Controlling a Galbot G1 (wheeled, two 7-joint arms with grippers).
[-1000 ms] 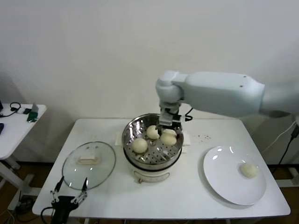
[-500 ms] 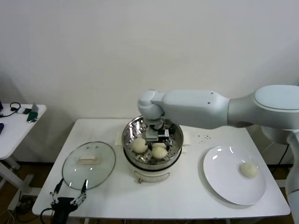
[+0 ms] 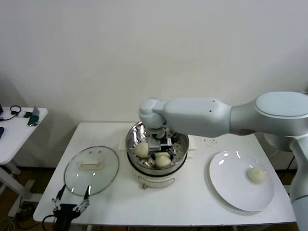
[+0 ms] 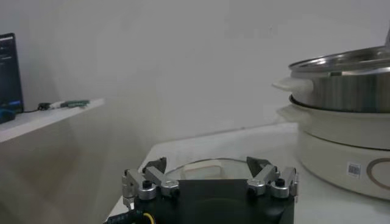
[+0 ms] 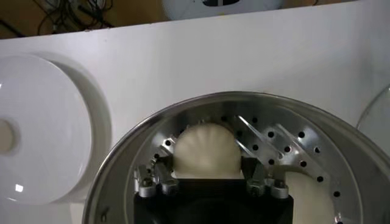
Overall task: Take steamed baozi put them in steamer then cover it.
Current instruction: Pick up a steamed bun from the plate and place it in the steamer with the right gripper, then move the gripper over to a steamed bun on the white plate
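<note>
The steel steamer (image 3: 129, 143) stands on its white pot base at the table's middle. My right gripper (image 3: 162, 153) is down inside it, opening around a cream-white baozi (image 3: 163, 161) that sits on the perforated bottom. The right wrist view shows that baozi (image 5: 206, 145) between my fingers (image 5: 167, 159). Another baozi (image 3: 142, 149) lies in the steamer beside it. One baozi (image 3: 255, 175) lies on the white plate (image 3: 231, 185). The glass cover (image 3: 103, 174) lies flat at the front left. My left gripper (image 3: 72, 198) is open and parked in front of it.
The arm crosses over the back of the steamer and hides part of its inside. In the left wrist view the steamer (image 4: 347, 91) rises to one side and the cover (image 4: 201, 165) lies just beyond my open left gripper (image 4: 210, 178). A side table (image 3: 19, 125) stands far left.
My right gripper has moved from the steamer's back right toward its front middle and lower, carrying the baozi with it. The left arm has not moved.
</note>
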